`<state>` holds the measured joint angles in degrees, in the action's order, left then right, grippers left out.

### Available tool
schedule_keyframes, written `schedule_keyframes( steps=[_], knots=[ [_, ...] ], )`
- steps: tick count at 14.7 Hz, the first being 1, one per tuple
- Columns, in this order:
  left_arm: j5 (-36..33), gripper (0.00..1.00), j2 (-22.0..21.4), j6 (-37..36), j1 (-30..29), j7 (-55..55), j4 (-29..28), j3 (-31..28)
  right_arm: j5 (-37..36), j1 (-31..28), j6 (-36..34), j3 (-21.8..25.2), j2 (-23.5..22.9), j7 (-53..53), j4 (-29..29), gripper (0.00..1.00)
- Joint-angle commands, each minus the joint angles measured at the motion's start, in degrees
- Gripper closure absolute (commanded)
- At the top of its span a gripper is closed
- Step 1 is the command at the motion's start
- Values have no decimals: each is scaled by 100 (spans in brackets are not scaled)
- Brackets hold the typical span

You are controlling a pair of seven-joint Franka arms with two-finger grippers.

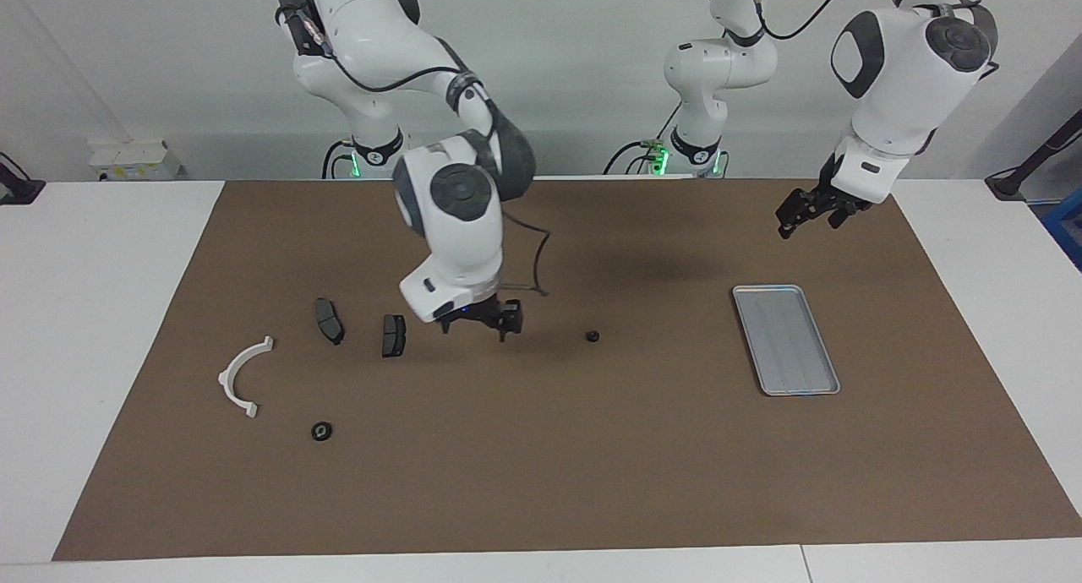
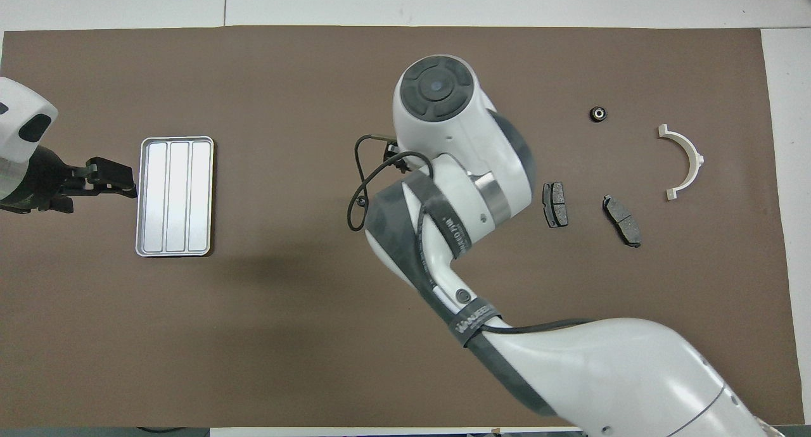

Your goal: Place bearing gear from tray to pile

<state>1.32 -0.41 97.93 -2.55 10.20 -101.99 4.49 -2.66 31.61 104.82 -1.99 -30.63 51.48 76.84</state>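
The silver tray [image 1: 786, 338] lies empty toward the left arm's end of the table; it also shows in the overhead view [image 2: 175, 196]. A small black bearing gear [image 1: 592, 336] sits on the brown mat between the tray and my right gripper [image 1: 479, 325]. That gripper hangs open and empty, low over the mat beside the gear. The pile holds a white half-ring bracket [image 1: 241, 376], two dark brake pads [image 1: 329, 320] [image 1: 393, 335] and a second black gear [image 1: 320, 432]. My left gripper [image 1: 811, 215] is open and raised beside the tray.
The brown mat [image 1: 541, 482] covers most of the white table. In the overhead view the right arm's wrist [image 2: 443, 126] hides its gripper, and a black cable loop [image 2: 355, 190] hangs from it.
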Motion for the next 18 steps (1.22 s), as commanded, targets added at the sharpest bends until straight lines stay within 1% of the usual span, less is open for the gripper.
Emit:
schedule_keyframes(
  steps=[1,2,3,7,9,13,15,18],
  knots=[
    [-53,0,-63,-292,-79,-316,14,96,38,406,318,41,-275,659,6,0],
    [-53,0,-187,-275,-88,-387,-153,96,29,529,572,41,-407,844,15,0],
    [-53,0,-223,-223,-79,-388,-207,96,11,617,688,41,-531,916,6,0],
    [-53,0,-223,-213,-79,-396,-199,96,-15,733,1197,41,-909,925,-11,0],
    [-45,0,-223,-240,-79,-484,-190,105,-24,776,1225,50,-1076,925,-125,0],
    [-45,0,-232,-169,-53,-449,-164,96,-33,794,1164,76,-1515,925,-686,0],
    [-45,0,-241,-196,-79,-458,-155,79,-50,794,1207,76,-1569,917,-723,0],
    [-45,0,-249,-196,-44,-449,-155,88,-296,794,1234,59,-1665,917,-723,0]
  ],
)
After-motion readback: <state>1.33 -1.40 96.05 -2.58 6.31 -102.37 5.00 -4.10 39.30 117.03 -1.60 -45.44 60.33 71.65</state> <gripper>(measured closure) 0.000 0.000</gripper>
